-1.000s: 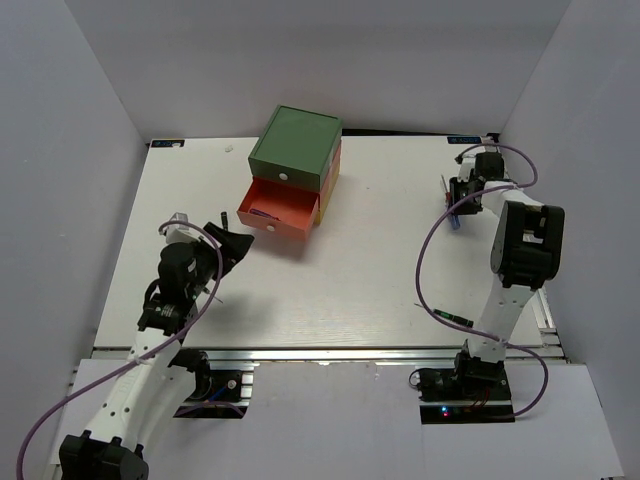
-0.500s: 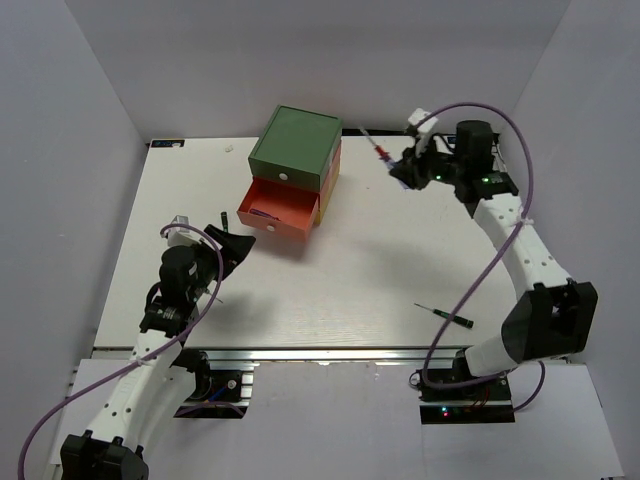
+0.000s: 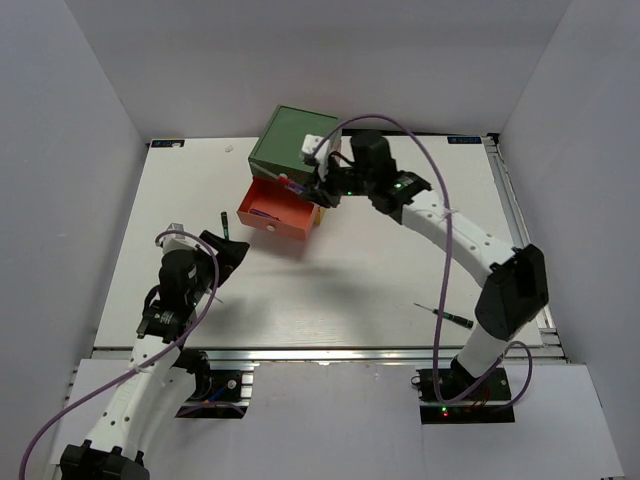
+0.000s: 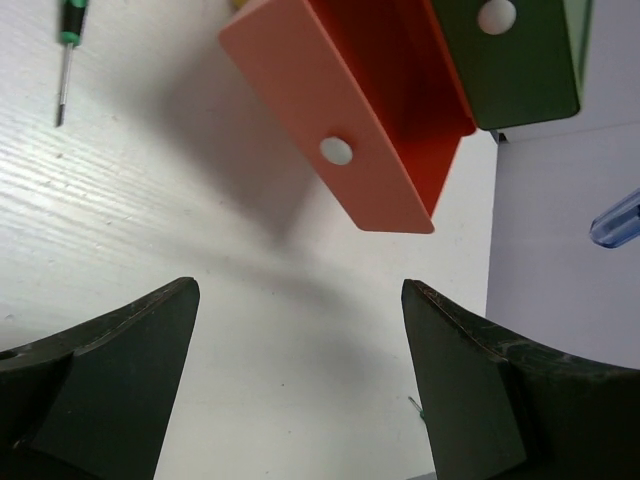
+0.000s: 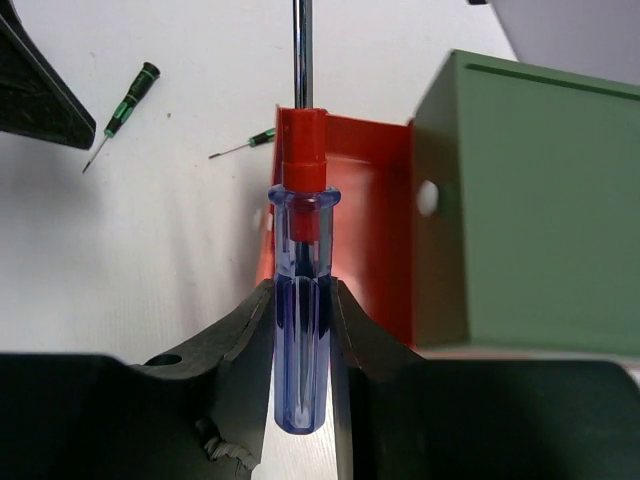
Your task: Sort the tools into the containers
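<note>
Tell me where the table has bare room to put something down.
Free: the middle between the orange drawer and the near edge, and the far right corner of the table. Crowded: at the drawer, where the right hand holds a screwdriver.

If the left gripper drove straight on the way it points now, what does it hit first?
Probably the orange drawer, its front panel straight ahead of the open left gripper. Tilt is hard to judge; it might graze the table first.
</note>
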Controlling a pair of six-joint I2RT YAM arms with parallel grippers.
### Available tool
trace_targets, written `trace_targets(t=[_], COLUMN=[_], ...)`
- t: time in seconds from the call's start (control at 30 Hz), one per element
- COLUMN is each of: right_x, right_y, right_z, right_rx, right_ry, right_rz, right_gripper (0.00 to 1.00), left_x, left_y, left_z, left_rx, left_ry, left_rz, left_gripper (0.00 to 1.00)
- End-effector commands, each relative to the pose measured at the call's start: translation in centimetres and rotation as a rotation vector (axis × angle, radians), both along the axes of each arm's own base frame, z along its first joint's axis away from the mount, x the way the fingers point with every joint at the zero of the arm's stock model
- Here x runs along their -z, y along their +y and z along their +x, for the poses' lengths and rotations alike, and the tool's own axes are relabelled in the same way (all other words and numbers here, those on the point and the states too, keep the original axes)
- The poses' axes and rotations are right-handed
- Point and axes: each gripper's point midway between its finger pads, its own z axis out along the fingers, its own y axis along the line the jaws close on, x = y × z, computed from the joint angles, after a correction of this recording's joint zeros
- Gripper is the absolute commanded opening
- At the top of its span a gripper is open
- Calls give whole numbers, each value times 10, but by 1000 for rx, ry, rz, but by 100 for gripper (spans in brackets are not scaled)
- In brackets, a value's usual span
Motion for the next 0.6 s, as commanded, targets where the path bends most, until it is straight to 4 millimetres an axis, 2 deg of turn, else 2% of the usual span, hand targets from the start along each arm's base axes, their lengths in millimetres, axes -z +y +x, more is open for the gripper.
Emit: trace_targets(t=[0.0, 0.13, 0.2, 0.23, 0.3, 0.33, 0.43, 0.53, 0.57], right_x=[-25, -5, -2, 8, 13, 23, 37, 50, 54], right_y=[29, 53, 57, 61, 65, 67, 72, 71, 69], right_z=[9, 17, 22, 24, 29, 32, 37, 41, 43], right_rx=[27, 40, 60, 64, 83, 89, 108, 129, 141], right_ry=[-63, -32, -28, -9, -9, 7, 13, 20, 21], right_rz=[58, 41, 40, 30, 26, 13, -5, -25, -31], right_gripper=[0, 0, 0, 0, 0, 0, 0, 0, 3], left_x=[-9, -9, -9, -9, -8, -9, -7, -6, -6], left_y=[14, 14, 15, 15, 15, 15, 13, 12, 12], left_z=[-2, -6, -7, -8, -9, -9, -9, -10, -10], left_rx=[-73, -77, -77, -79, -78, -77, -67, -61, -62], left_ry=[4, 2, 2, 4, 7, 6, 12, 15, 15], left_rz=[13, 5, 6, 6, 5, 3, -1, -1, -2], left_gripper=[93, 93, 93, 93, 93, 93, 93, 93, 93])
